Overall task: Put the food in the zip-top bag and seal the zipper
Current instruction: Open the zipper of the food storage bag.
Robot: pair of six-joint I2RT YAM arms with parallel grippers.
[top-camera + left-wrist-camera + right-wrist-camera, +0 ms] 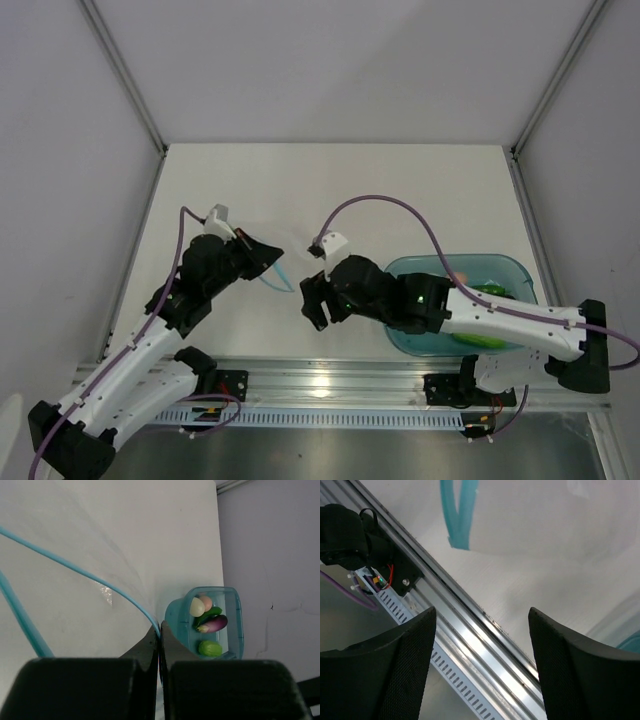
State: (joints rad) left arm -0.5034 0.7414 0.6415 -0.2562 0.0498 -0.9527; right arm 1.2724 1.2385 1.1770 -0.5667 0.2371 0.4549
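Bag-holding step: left end effector (160, 630) clamps the zipper (75, 570) of the zip-top bag (100, 587) spread ahead of it; right end effector (482, 611) gapes empty, the food (206, 617) in the tray (236, 625) behind it, so next: reach to the bag, grasp its edge.

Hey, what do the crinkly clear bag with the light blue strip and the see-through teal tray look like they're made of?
Clear bag: probably thin glossy plastic film; it creases and glints, table showing through. Teal tray: seemingly rigid translucent plastic; toy foods show through its smooth walls.
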